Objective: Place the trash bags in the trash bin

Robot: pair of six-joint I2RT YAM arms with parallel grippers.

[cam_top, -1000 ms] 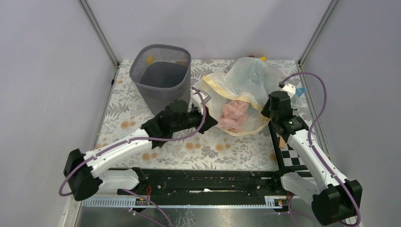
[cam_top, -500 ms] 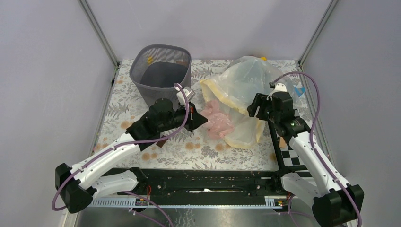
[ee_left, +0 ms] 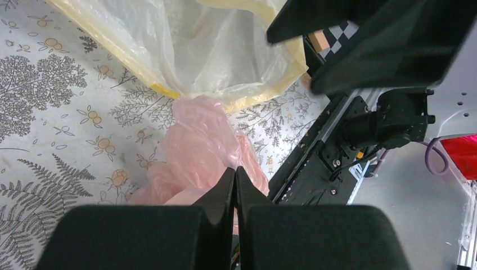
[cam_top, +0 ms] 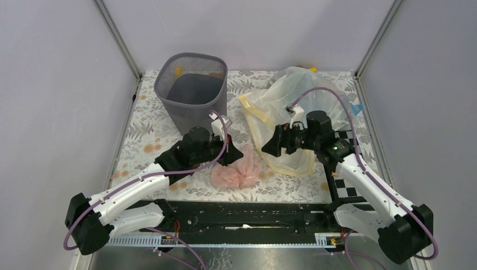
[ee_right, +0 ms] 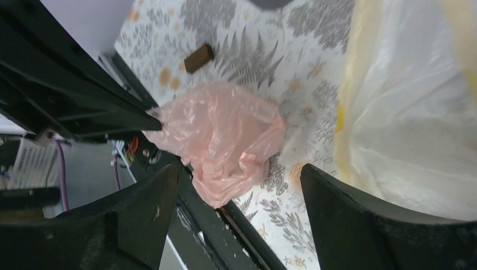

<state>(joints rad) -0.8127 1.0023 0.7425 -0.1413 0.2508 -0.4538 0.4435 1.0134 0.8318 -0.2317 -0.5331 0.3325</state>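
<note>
- Left gripper [cam_top: 235, 157], at lower centre of the top view, is seen with its fingers pressed together on the thin, crinkly, translucent pale pink plastic film bag [ee_left: 198, 147]; in the left wrist view the film is pinched between the black fingertips [ee_left: 225, 185].
- The dark grey plastic mesh wastebasket [cam_top: 186, 115] is set upright at upper left, its mouth facing up, apart from the pink bag.
- The pink bag hangs from the left gripper at lower centre above the fern-patterned tablecloth [cam_top: 146, 135], by its near edge.
- The right gripper [cam_top: 265, 149], right of centre, is pointed left with its fingers [ee_right: 140, 216] held wide apart, nothing between them.
- The large clear plastic bag with a cream-yellow band [cam_top: 292, 93] is spread at upper right, beside the pink bag.
</note>
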